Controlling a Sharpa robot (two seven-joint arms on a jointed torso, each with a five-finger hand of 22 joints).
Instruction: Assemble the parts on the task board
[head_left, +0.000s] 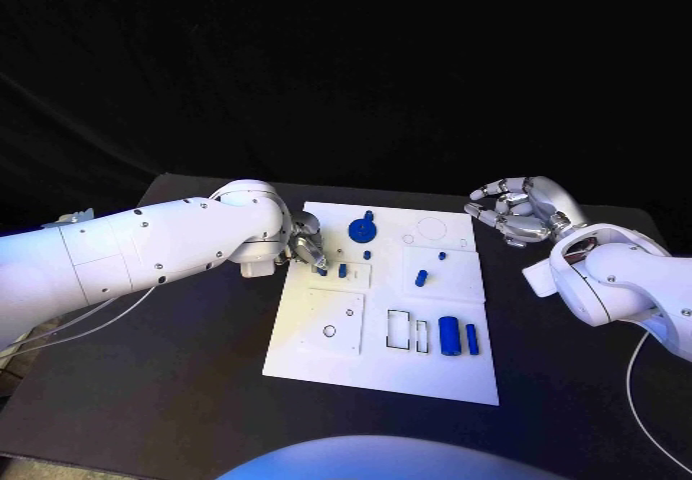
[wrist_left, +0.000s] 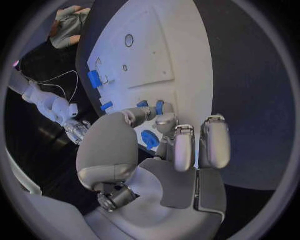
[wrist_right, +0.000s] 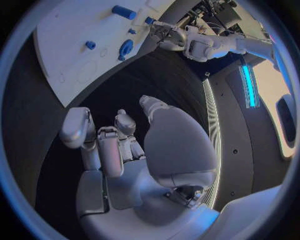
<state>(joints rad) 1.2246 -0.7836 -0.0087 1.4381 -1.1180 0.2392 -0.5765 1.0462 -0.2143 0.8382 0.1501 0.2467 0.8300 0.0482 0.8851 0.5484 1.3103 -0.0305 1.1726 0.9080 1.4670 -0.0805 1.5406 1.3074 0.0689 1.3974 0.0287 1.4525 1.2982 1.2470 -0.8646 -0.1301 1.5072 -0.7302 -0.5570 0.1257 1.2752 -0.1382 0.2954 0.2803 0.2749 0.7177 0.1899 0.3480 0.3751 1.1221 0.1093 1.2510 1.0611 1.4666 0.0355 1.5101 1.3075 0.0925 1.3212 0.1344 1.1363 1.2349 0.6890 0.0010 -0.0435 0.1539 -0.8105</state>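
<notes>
The white task board (head_left: 325, 345) lies mid-table. My left hand (head_left: 306, 250) is low over its far left part, thumb and a fingertip pinching a small blue part (wrist_left: 159, 106). Right beside them a short blue peg (head_left: 342, 269) stands in the board. A blue gear-shaped part (head_left: 362, 231) sits just beyond the hand, to its right. Another blue peg (head_left: 421, 278) stands mid-board. Two blue cylinders (head_left: 450, 335) lie near the right edge. My right hand (head_left: 516, 212) hovers off the board's far right corner, fingers loosely curled and apart, holding nothing.
Small blue studs (head_left: 441, 256) stand in the board's far half. Rectangular slots (head_left: 398, 329) and round holes (head_left: 330, 330) mark its near half. Black table (head_left: 159, 400) surrounds the board on all sides.
</notes>
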